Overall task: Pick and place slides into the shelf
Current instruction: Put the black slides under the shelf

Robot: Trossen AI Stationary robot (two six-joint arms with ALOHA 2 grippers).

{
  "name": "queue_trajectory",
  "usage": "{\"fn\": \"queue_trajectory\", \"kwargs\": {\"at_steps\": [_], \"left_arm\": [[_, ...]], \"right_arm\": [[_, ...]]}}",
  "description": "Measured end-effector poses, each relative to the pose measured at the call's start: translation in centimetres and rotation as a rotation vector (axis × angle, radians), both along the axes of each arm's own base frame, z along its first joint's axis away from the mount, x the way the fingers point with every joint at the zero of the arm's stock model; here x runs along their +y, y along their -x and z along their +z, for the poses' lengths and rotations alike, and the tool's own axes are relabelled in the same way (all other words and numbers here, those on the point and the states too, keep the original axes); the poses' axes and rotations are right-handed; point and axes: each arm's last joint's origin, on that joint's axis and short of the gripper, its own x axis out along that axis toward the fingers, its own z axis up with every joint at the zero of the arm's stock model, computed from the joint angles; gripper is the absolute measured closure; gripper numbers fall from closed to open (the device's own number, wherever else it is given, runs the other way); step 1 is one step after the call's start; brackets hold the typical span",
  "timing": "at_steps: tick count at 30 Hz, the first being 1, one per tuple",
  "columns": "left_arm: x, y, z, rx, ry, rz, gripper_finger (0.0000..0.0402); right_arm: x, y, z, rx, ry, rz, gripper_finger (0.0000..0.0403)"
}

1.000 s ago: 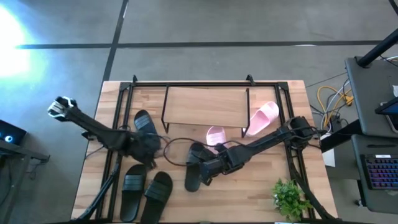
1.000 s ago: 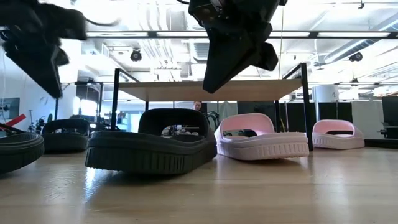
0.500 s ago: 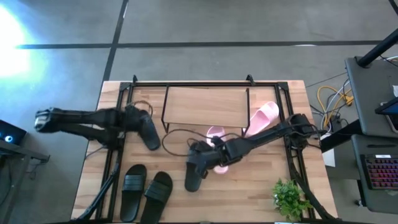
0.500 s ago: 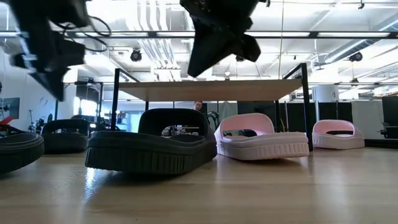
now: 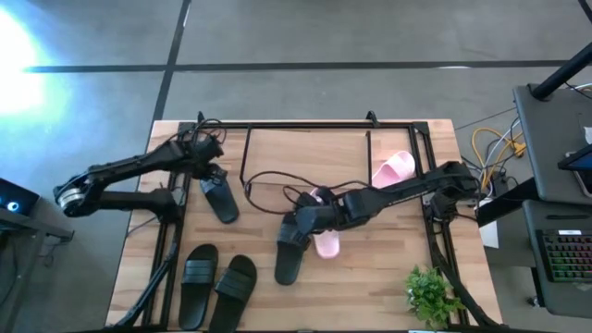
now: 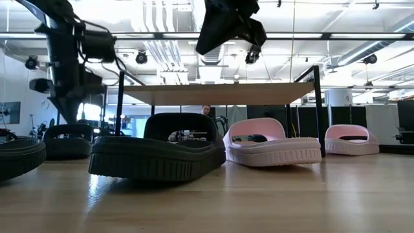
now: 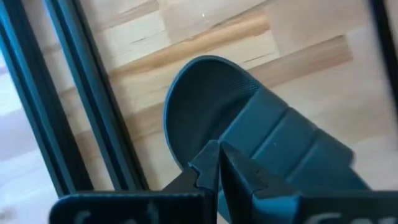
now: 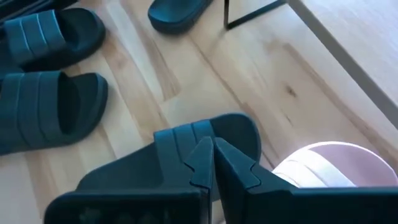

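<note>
You see four matte black slides (image 5: 219, 198) with ribbed straps, two pale pink slides (image 5: 392, 171), a light wood shelf (image 5: 305, 157) on black wire legs, and a green plant (image 5: 430, 291) at the table's corner.

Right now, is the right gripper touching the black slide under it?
Apart. The low view shows the right gripper shut, up above the shelf board, the black slide flat on the table.
</note>
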Motion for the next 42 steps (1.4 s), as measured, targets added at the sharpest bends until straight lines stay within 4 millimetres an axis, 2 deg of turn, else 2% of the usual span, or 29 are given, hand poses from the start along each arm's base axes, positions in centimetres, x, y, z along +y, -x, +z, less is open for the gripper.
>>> {"fn": "queue_trajectory", "kwargs": {"at_steps": [6, 12, 15, 19, 28, 32, 38, 42], "left_arm": [[1.2, -0.3, -1.1, 0.003, 0.009, -0.03, 0.0402], [1.9, -1.3, -2.3, -0.019, 0.105, -0.133, 0.0402], [1.9, -1.6, -3.0, -0.025, 0.184, -0.19, 0.0402], [1.1, -2.1, -3.4, -0.118, 0.32, -0.257, 0.0402], [-2.0, -2.9, -1.0, -0.353, 0.373, -0.366, 0.0402], [-3.4, -2.9, -0.1, -0.406, 0.375, -0.431, 0.0402], [-4.3, -1.3, 2.4, -0.391, 0.122, -0.392, 0.0402], [-4.9, -0.5, 3.1, -0.468, 0.137, -0.55, 0.0402]], "right_arm": [[-0.3, -0.1, -0.1, -0.008, -0.007, -0.055, 0.0394], [-0.9, -0.2, -0.1, -0.014, 0.008, -0.087, 0.0394], [-1.1, -0.3, -0.1, -0.015, 0.006, -0.099, 0.0394], [-1.2, -0.2, -0.1, -0.013, 0.008, -0.101, 0.0394], [-1.3, 0.0, -0.3, 0.009, 0.043, -0.119, 0.0394], [-1.5, 0.1, -0.3, 0.017, 0.065, -0.134, 0.0394], [-1.6, 0.0, -0.3, 0.017, 0.066, -0.138, 0.0394], [-1.6, 0.0, -0.3, 0.017, 0.061, -0.138, 0.0394]]}}
